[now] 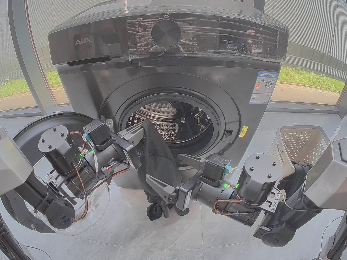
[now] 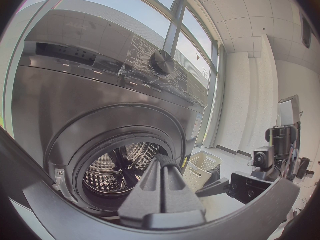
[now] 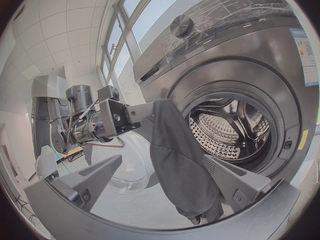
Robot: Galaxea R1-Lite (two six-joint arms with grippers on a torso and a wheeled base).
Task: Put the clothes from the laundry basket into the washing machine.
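One black garment (image 1: 157, 159) tight in left claw (image 1: 139, 132), right claw (image 1: 164, 167) wide, before one washing machine (image 1: 202, 76)

I saw that my arms were dark grey and black. The left arm (image 1: 59, 148) and the right arm (image 1: 258, 179) each had a round black motor with small screws on top. Thin orange wires (image 1: 81, 188) looped beside them. Tiny green lights (image 1: 226, 185) glowed near the wrists. The left gripper (image 1: 139, 131) and right gripper (image 1: 164, 168) had grey, pointy fingers (image 1: 158, 185).

Basket (image 1: 307, 145) right of washing machine (image 1: 162, 76)
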